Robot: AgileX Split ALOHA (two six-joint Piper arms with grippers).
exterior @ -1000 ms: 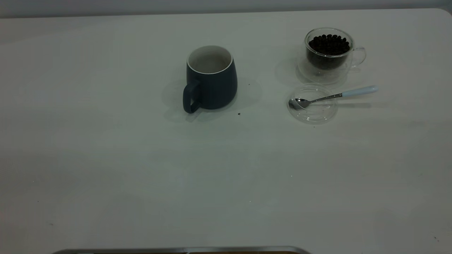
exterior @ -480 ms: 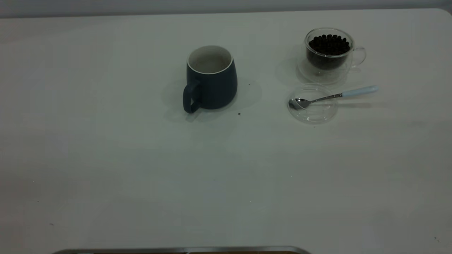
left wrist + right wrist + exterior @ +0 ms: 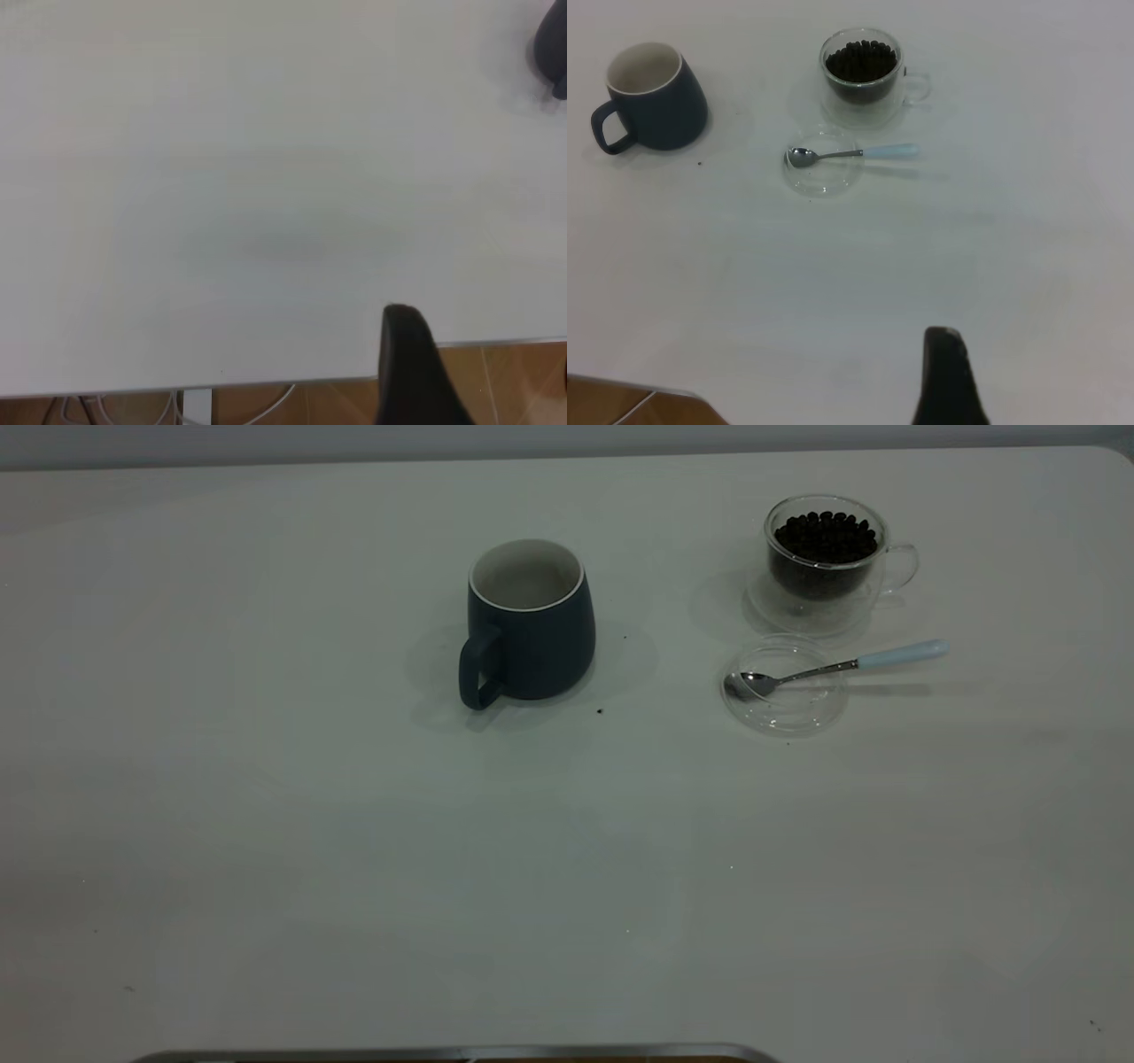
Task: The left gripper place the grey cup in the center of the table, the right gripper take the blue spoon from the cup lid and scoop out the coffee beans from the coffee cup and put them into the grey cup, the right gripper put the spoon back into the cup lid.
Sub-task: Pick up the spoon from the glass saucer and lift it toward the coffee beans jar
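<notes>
Nearby, grey cup (image 3: 530, 622), blue spoon (image 3: 837, 664) on cup lid (image 3: 783, 707), gripper states unclear.

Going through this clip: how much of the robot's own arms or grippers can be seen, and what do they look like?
Very little. The exterior view shows neither arm. Each wrist view catches only one dark tip at the frame's edge: the left gripper appears as a matte black, rounded-top finger, and the right gripper as a black piece tapering upward. No cables, markings or lighter parts show on either.
</notes>
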